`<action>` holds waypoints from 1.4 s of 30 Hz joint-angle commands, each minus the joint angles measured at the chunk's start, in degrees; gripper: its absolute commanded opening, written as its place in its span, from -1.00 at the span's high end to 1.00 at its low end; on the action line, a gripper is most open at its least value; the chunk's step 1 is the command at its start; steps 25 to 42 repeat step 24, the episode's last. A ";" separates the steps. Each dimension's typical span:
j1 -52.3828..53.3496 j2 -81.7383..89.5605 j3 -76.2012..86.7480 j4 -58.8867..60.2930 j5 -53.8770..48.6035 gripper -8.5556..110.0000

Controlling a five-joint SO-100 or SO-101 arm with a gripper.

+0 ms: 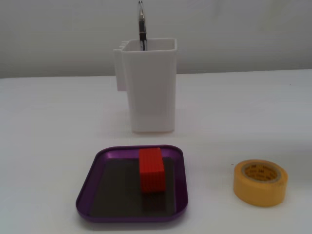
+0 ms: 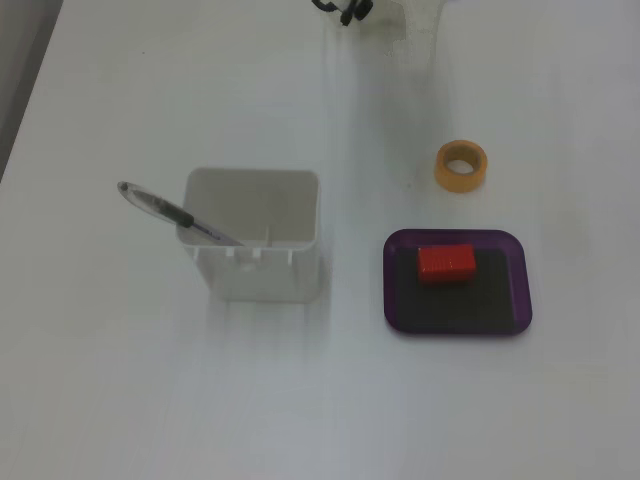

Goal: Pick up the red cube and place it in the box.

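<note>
The red cube (image 1: 151, 169) lies flat inside the box (image 1: 87, 190), a shallow purple tray with a dark bottom, toward its back half. From above, the red cube (image 2: 447, 264) sits in the upper left part of the box (image 2: 520, 300). Nothing touches either one. My gripper is absent from the low fixed view. In the fixed view from above only a blurred white piece of the arm (image 2: 422, 35) and a black cable (image 2: 340, 10) show at the top edge, well away from the box. Its jaws cannot be made out.
A tall white container (image 1: 148, 85) (image 2: 255, 245) with a pen (image 2: 175, 213) in it stands behind and beside the box. A yellow tape roll (image 1: 260, 182) (image 2: 461, 165) rests on the white table near the box.
</note>
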 commanded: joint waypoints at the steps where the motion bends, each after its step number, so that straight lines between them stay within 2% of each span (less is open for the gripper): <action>1: 2.64 12.22 17.40 -5.98 -0.53 0.60; 9: 6.15 40.78 53.96 -20.13 -0.62 0.60; 17: 5.80 67.76 79.28 -28.04 0.35 0.60; 21: 6.06 78.49 89.30 -28.21 0.35 0.60; 24: 5.62 85.08 94.04 -28.21 0.26 0.60; 42: 5.62 85.08 94.04 -28.21 0.26 0.60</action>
